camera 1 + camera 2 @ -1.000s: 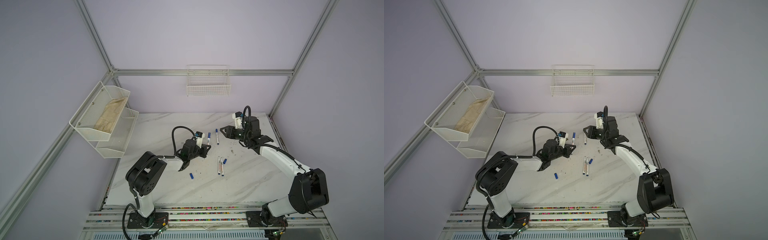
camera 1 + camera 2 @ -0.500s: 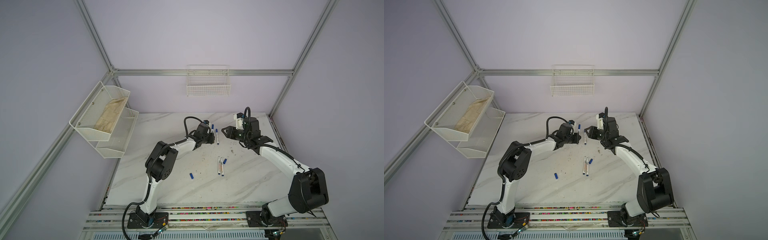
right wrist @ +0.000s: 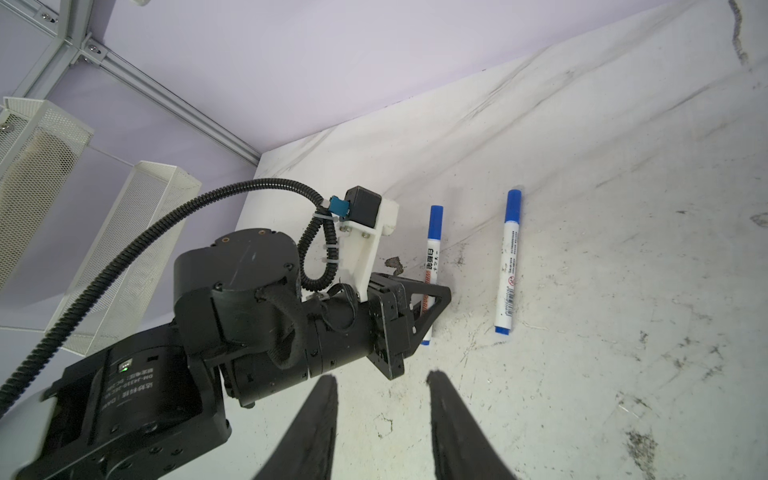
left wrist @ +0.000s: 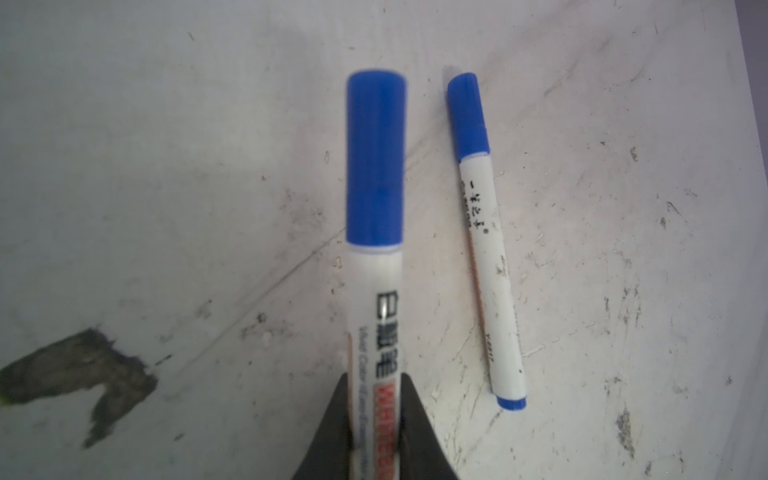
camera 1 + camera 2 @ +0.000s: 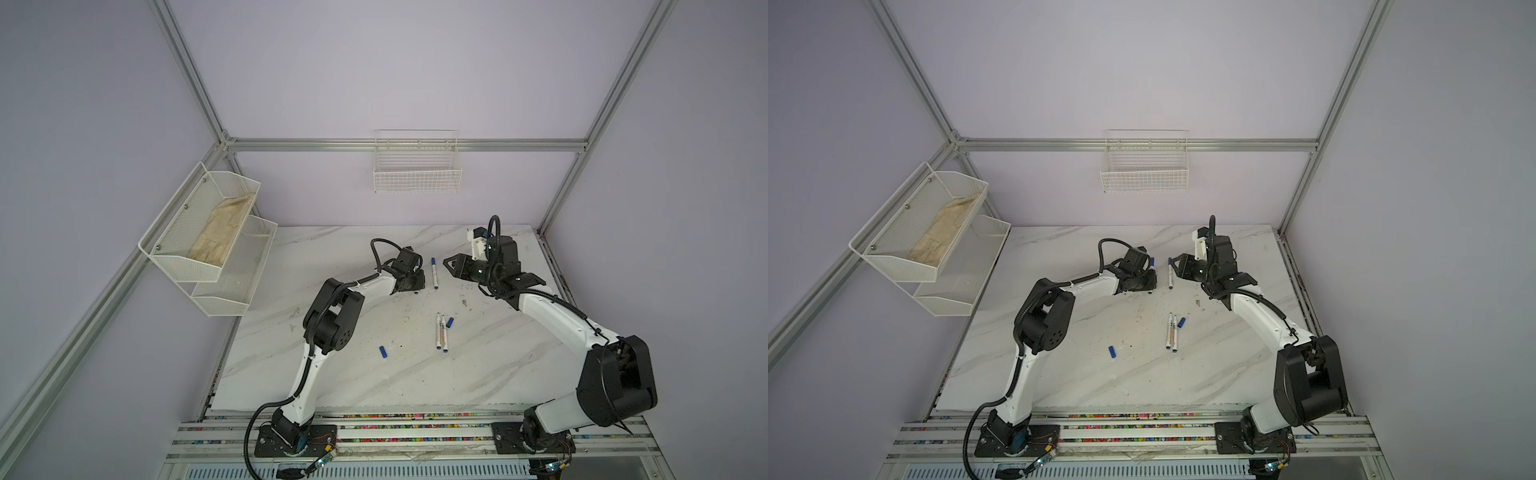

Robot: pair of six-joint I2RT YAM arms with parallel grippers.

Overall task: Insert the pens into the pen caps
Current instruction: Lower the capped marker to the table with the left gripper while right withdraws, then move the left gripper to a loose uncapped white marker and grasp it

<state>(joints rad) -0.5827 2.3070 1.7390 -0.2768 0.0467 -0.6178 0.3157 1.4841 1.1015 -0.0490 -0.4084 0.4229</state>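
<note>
On worktop [image 5: 415, 382], near left: a loose blue cap [image 5: 383, 351]. Next, left gripper [image 4: 374, 378]: jaws narrow, pinching the white barrel of a blue-capped pen [image 4: 374, 270] at far centre; second capped pen [image 5: 434, 273] just beside it. Mid-worktop lie two uncapped pens [image 5: 437, 332] plus another cap [image 5: 449, 321]. Last, right gripper [image 3: 380, 376]: jaws parted, empty.

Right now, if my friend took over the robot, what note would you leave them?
Left gripper: jaws sit on both sides of the barrel of a capped pen, low over the table. I cannot tell whether it grips or has let go.
Right gripper: open and empty, close by.
Done: two pens have caps on, the one between the left jaws and a second capped pen lying beside it.
Left to do: two uncapped pens lie side by side mid-table. One loose cap is by their tips, and another loose cap is nearer the left arm.
</note>
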